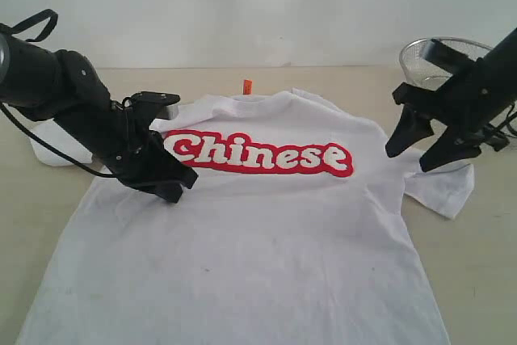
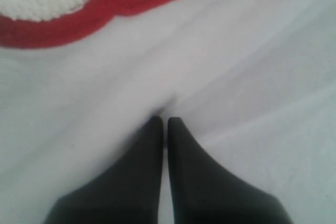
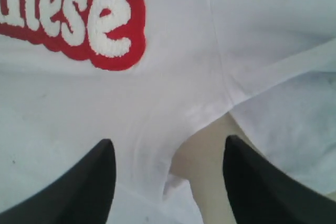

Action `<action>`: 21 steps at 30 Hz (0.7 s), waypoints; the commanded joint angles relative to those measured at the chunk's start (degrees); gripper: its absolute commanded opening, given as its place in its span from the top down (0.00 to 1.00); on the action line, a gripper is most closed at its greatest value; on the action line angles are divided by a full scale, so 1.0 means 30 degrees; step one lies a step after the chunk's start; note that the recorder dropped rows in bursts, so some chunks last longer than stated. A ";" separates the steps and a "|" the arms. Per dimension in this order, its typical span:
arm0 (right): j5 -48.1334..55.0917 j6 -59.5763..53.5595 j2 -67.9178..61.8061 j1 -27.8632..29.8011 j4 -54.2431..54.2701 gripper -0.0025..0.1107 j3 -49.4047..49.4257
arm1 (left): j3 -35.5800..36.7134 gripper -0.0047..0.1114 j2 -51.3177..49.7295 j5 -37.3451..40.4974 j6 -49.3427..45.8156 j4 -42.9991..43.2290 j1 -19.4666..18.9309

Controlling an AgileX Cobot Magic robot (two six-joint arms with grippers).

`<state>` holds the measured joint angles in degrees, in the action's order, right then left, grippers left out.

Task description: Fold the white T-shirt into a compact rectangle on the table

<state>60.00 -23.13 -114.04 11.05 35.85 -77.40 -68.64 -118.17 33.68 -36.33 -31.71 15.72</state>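
Observation:
The white T-shirt (image 1: 258,232) lies spread face up on the table (image 1: 485,272), its red lettering (image 1: 258,153) across the chest and an orange neck tag (image 1: 248,86) at the far edge. My left gripper (image 1: 179,193) is shut, its tips down in the cloth just below the left end of the lettering. In the left wrist view, creases in the shirt (image 2: 236,77) run into the closed left gripper (image 2: 165,120). My right gripper (image 1: 409,161) hovers open above the shirt's right armpit. The right wrist view shows the right gripper (image 3: 169,141) straddling the sleeve seam (image 3: 226,90), holding nothing.
A silver wire-mesh basket (image 1: 428,58) stands at the back right, behind the right arm. The right sleeve (image 1: 444,187) lies out flat on the table. Bare beige tabletop shows on both sides of the shirt.

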 commanded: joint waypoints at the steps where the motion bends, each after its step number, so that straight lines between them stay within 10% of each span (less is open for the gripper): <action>1: -0.1268 -0.0068 -0.0436 -0.0097 0.1367 0.50 0.0060 | -0.0014 0.92 -0.0140 -0.0225 0.0100 0.0233 0.0052; 11: -0.3615 -0.2992 -0.2072 -0.1265 0.3018 0.50 -0.4698 | -0.0014 0.92 -0.0140 -0.0223 0.0100 0.0055 0.0052; 21: -0.2595 -0.0154 -0.7786 -0.3097 -0.3811 0.50 -1.4636 | -0.0014 0.92 -0.0140 0.0727 0.0100 -0.0341 0.0052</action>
<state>50.07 -25.63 -133.26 2.43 28.48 -114.85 -68.64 -118.17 34.49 -36.33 -32.41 15.72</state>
